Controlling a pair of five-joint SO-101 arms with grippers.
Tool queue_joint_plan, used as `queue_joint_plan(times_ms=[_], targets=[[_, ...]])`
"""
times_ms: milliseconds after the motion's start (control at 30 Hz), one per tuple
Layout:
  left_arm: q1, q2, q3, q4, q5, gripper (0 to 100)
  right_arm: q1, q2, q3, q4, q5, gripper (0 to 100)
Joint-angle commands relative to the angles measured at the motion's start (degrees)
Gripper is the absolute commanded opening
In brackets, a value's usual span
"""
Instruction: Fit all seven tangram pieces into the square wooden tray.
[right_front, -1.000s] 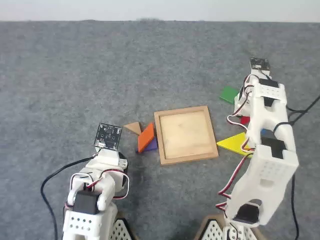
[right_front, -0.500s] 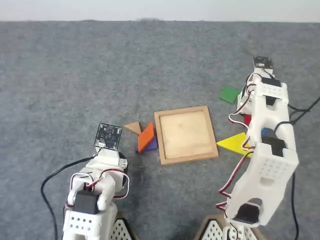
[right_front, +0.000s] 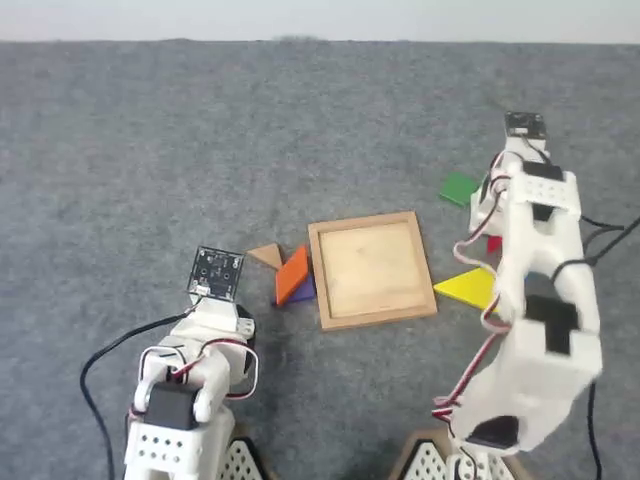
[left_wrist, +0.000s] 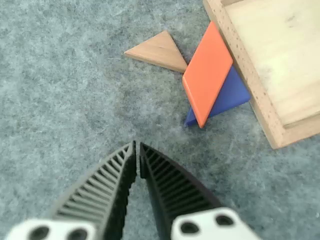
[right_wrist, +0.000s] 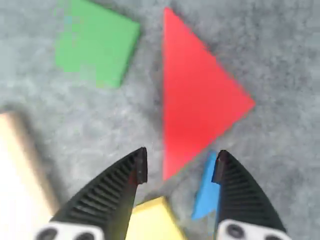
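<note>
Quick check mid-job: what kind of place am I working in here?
Probably a robotics test bench: grey fabric-covered table, left arm and right arm side by side, square wooden tray with tangram pieces beside it.

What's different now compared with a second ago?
The right arm drifted slightly away from the wooden tray; its gripper hangs with jaws open over the red triangle. Nothing was gripped or released. The left arm, the tray and all the pieces but the blue one by the right gripper stayed put.
</note>
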Motion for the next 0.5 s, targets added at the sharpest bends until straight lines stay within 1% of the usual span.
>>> queue_joint_plan(times_ms=[0,67,133,200,300,467], targets=[[0.1,-0.7,-0.7,0.4,0.7,1,-3.2,-12.0,5.8,-3.6,2.0,21.0],[0.1,-0.7,-0.7,0.4,0.7,1,-3.9,-15.4,8.2,-5.4,2.7,21.3],[0.1,-0.7,-0.7,0.4,0.7,1,-3.0,-16.7,8.3,-5.8,2.8,22.4],[0.1,-0.7,-0.7,0.4,0.7,1,-1.1,-15.9,6.7,-5.8,2.8,26.8],[0.1,-0.7,-0.7,0.4,0.7,1,1.2,-11.6,3.3,-5.8,3.1,30.7],[0.1,-0.7,-0.7,0.4,0.7,1,1.7,-0.7,-5.8,-3.7,3.2,28.1]])
